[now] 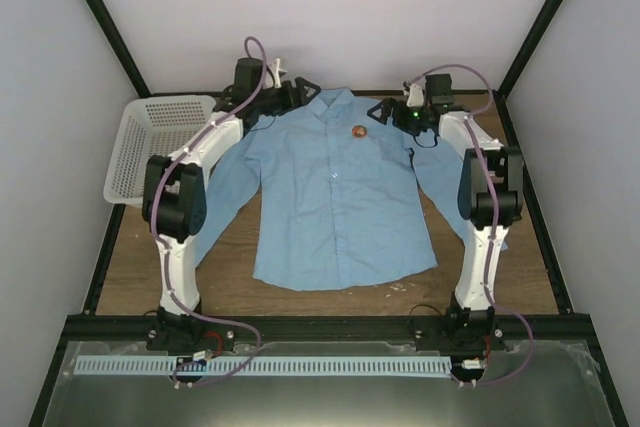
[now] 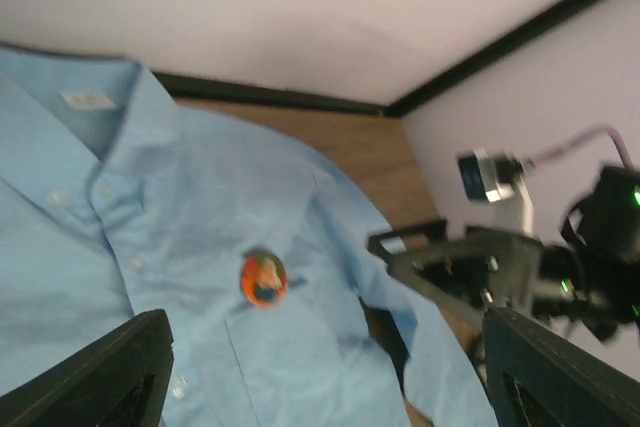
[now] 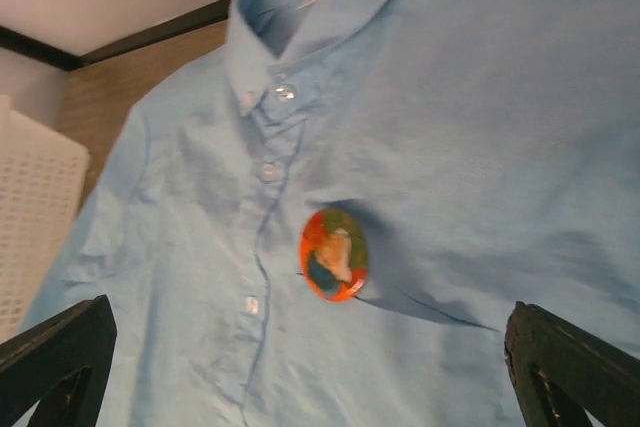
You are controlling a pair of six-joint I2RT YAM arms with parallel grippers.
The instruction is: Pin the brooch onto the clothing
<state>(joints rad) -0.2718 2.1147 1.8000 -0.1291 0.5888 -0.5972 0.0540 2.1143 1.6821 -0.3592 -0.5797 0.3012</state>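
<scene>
Left fingers [image 2: 110, 377] spread wide, holding nothing | right fingers [image 3: 55, 362] wide apart, empty | brooch [image 3: 334, 254] sits on shirt [image 1: 340, 197] chest, beside the button row | shirt flat on desk [image 1: 230, 292]

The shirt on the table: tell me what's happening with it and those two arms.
A light blue shirt lies spread flat on the table, and a small orange-red brooch sits on its chest. The fabric puckers around it, so it looks attached, though the pin itself is hidden. The left gripper and right gripper hover on either side of the collar, both open and holding nothing.
</scene>
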